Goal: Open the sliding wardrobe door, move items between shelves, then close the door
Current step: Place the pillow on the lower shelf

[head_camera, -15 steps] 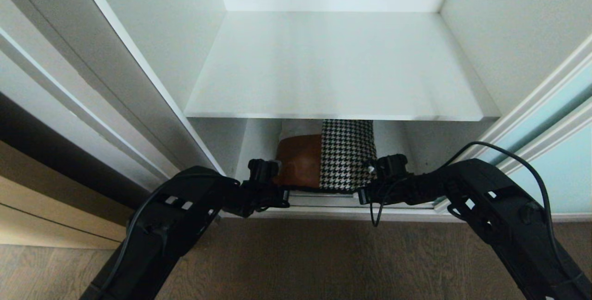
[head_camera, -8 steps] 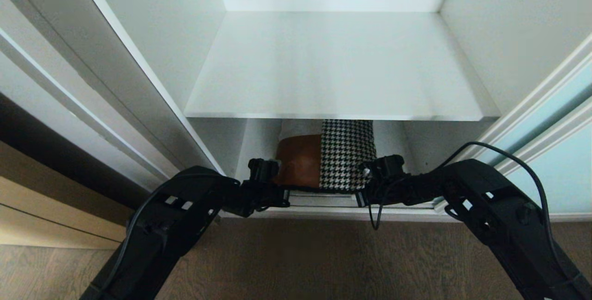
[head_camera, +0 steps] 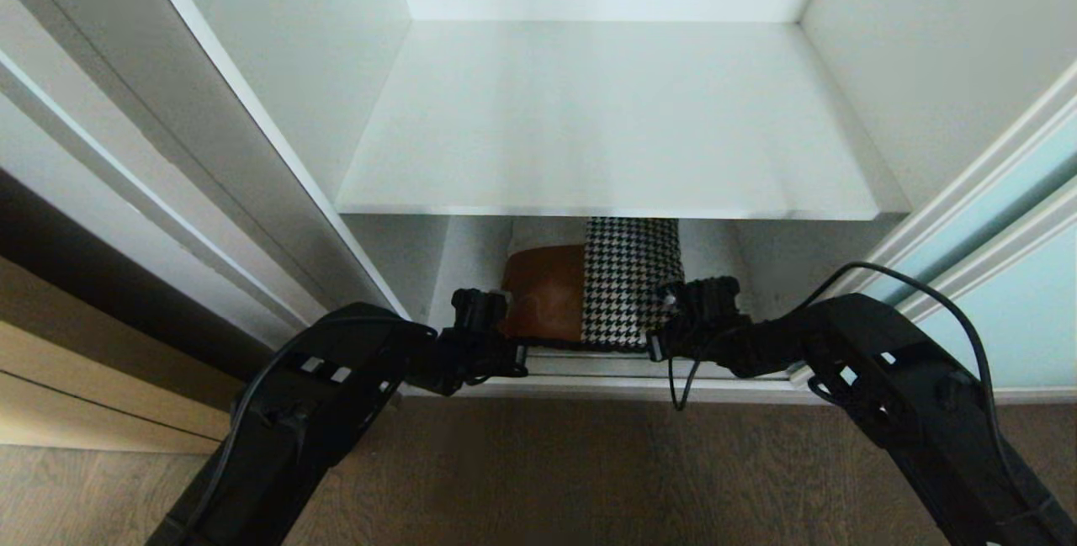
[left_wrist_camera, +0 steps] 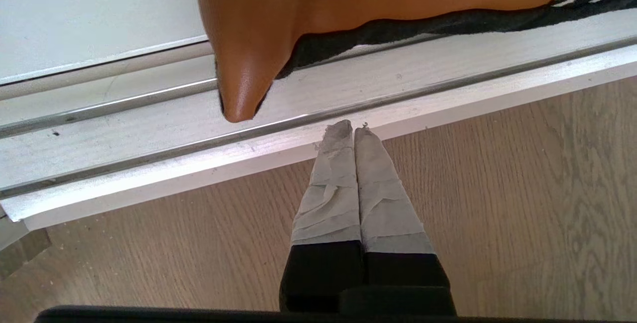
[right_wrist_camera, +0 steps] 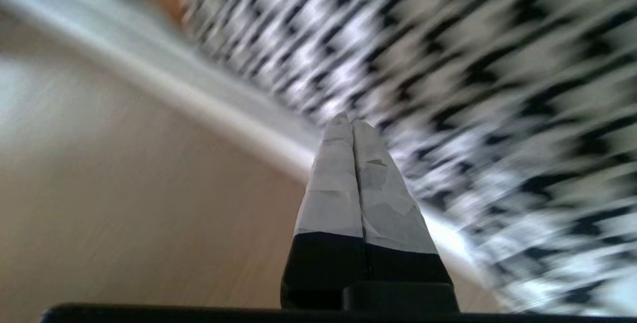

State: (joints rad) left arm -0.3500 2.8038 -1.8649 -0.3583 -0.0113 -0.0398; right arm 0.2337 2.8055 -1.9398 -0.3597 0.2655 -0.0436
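My left gripper [left_wrist_camera: 353, 126], jaws pressed together and gripping nothing, is hovering at the near edge of the door track [left_wrist_camera: 149, 129], just short of the cushion's tan leather corner. My right gripper [right_wrist_camera: 352, 120], also closed and empty, is pointing at the houndstooth side. The cushion [head_camera: 593, 289] is lying on the wardrobe's bottom level, under a bare white shelf [head_camera: 614, 117]. The sliding wardrobe door [head_camera: 1022, 302] is standing open, far right.
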